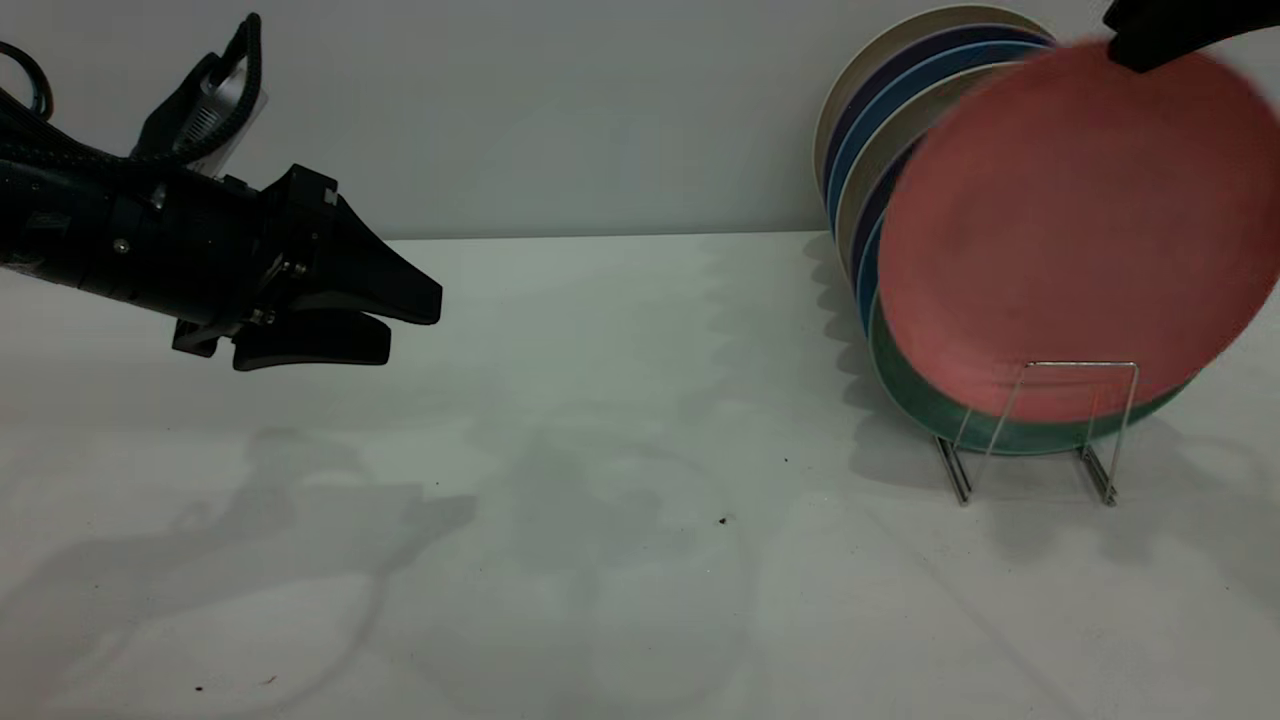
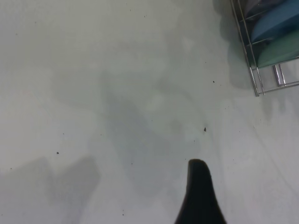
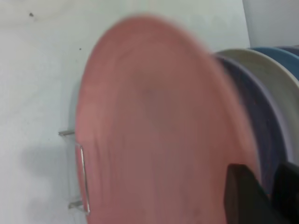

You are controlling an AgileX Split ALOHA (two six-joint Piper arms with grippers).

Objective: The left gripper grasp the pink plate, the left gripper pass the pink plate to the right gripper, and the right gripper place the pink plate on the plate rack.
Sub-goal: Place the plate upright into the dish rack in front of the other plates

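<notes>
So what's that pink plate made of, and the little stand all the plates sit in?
The pink plate, being let go by the right gripper at its top edge, looks like matte plastic: dull, even salmon colour with no shine. It could be another light material. The plate rack looks like thin metal wire: silvery, glinting, bent into upright loops.
</notes>
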